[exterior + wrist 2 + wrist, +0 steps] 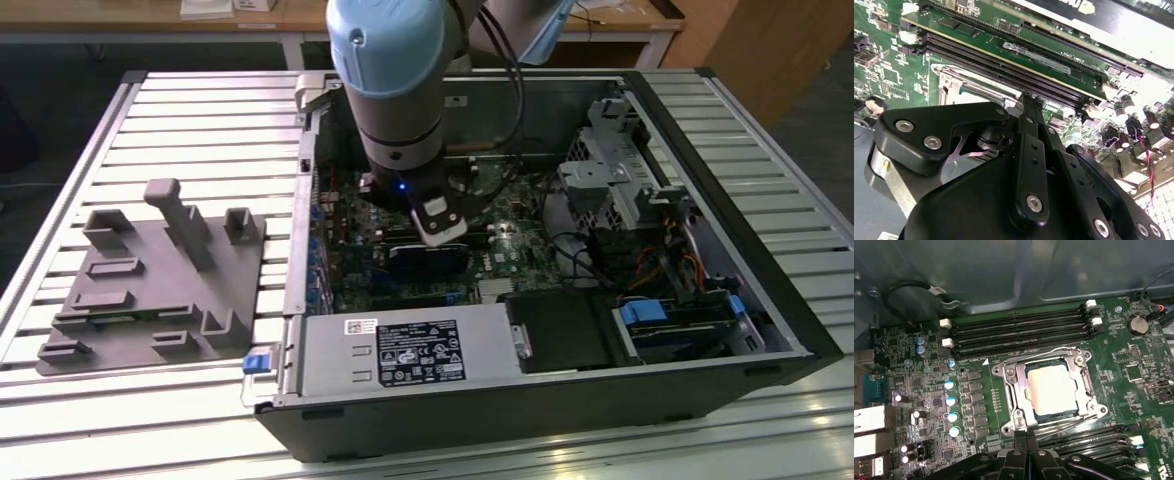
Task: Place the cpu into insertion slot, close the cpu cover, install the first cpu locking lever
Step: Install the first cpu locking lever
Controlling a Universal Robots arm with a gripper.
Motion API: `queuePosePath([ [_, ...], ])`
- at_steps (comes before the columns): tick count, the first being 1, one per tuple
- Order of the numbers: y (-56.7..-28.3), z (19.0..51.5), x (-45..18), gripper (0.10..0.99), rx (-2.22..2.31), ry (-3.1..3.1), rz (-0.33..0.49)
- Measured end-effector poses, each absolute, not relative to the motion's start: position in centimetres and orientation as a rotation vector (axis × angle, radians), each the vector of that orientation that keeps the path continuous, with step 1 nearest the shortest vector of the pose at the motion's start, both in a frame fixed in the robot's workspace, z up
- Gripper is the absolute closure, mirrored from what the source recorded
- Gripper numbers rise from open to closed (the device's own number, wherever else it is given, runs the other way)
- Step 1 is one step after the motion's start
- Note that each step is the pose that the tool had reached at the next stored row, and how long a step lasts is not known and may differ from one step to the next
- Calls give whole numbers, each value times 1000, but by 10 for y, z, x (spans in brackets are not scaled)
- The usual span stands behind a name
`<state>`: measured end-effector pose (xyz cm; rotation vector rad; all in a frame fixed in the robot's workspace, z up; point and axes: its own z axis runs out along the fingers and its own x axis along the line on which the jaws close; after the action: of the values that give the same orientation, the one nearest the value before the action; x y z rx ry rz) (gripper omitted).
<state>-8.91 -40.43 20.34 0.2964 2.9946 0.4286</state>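
The cpu (1051,389), a pale square chip, lies flat in the insertion slot (1035,410) on the green motherboard. The cpu cover (1016,390), a silvery frame, lies down around the chip with the chip showing through its cut-out. A thin wire lever (1059,350) runs along one edge of the frame. My gripper (1026,436) is shut, its two black fingers pressed together with nothing seen between them, at the socket's edge beside the memory slots. In the second wrist view the gripper (1026,99) tip sits next to the metal socket frame (949,82). The gripper (445,232) reaches down into the open computer case.
Long black memory slots (1019,330) flank the socket on both sides. A row of capacitors (950,400) stands beside it. The power supply (400,355) and drive cage (621,170) crowd the case. A grey fixture block (154,280) sits on the slatted table at the exterior view's left.
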Motion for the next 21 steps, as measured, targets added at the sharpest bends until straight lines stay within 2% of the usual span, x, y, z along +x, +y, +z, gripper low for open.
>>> queuePosePath([
  [21,-404,189,-97,980,302,2987,511],
])
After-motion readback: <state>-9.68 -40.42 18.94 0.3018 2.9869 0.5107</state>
